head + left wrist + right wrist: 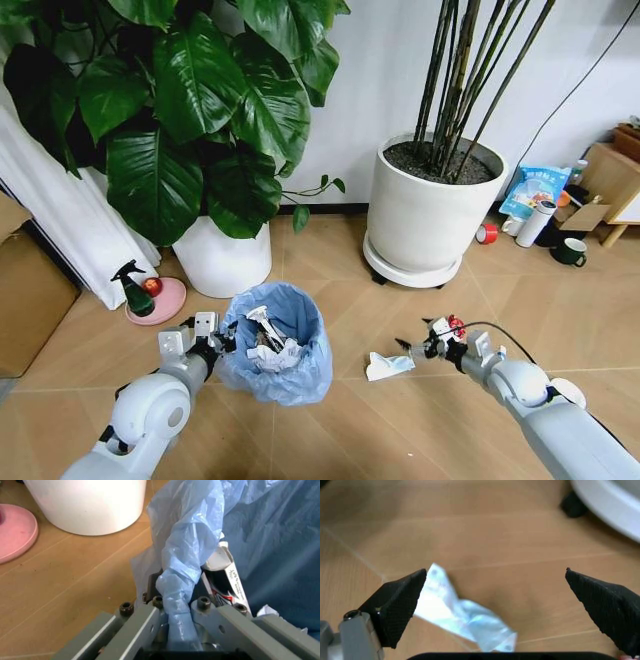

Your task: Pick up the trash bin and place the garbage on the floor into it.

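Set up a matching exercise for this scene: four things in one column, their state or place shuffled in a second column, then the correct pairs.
Column one:
1. left gripper
2. right gripper
3. white wrapper
4. green spray bottle

Column two:
A. lying on the floor
B. open above the litter
C. standing on a pink dish
D. shut on the rim of the trash bin

Pairs: 1-D, 2-B, 3-A, 4-C

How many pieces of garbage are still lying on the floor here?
At least 2: a twisted white wrapper on the floor, between the trash bin and the open right gripper, and a crumpled red piece beside that gripper. The bin or plants may hide others.
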Controlling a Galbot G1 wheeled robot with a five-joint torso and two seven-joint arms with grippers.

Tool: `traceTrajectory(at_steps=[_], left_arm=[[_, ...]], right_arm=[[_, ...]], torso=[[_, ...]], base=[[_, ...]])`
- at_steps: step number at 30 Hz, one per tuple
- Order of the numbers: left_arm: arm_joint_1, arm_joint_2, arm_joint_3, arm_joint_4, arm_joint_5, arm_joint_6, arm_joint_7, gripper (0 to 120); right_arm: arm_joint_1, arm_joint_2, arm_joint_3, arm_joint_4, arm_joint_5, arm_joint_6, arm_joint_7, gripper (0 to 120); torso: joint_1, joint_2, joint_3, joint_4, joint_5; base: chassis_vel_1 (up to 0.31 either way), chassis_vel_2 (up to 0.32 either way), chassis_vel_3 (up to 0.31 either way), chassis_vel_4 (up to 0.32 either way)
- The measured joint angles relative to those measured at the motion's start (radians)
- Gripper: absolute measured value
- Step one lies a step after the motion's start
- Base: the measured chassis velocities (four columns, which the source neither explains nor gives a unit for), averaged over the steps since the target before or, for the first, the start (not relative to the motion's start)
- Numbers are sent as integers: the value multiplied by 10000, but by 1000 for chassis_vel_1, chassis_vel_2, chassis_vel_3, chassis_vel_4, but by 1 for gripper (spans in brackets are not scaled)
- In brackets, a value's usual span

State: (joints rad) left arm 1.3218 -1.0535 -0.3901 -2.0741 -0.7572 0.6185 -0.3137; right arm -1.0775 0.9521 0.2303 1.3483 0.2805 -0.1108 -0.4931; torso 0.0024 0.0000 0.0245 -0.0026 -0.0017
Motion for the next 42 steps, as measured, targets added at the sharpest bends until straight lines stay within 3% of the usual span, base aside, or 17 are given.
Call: traceTrajectory(at_steps=[18,22,24,30,40,42], left_arm=[[111,19,38,100,103,-20,4,0],[112,30,37,117,108,-36,14,0],[76,49,31,132,106,-48,34,0],[20,30,59,185,109,-65,57,0],[10,38,75,205,139,-80,71,0],[10,37,75,203,138,-81,71,0]], right_arm=[[1402,1792,-1436,-3007,-531,37,602,99],[1589,2190,-1473,-3484,-528,132,761,90],[1650,2344,-1464,-3682,-497,210,906,78],[1643,2369,-1407,-3780,-464,250,953,61],[1809,2701,-1270,-4197,-366,374,1138,18],[1809,2713,-1267,-4199,-361,383,1160,15]], torso=[[0,0,0,2,-2],[0,0,1,2,-3],[0,0,0,2,-6],[0,0,0,0,-6],[0,0,0,1,-3],[0,0,0,1,-2]], base=[[0,0,0,0],[0,0,0,0],[0,0,0,0],[0,0,0,0],[0,0,0,0],[0,0,0,0]])
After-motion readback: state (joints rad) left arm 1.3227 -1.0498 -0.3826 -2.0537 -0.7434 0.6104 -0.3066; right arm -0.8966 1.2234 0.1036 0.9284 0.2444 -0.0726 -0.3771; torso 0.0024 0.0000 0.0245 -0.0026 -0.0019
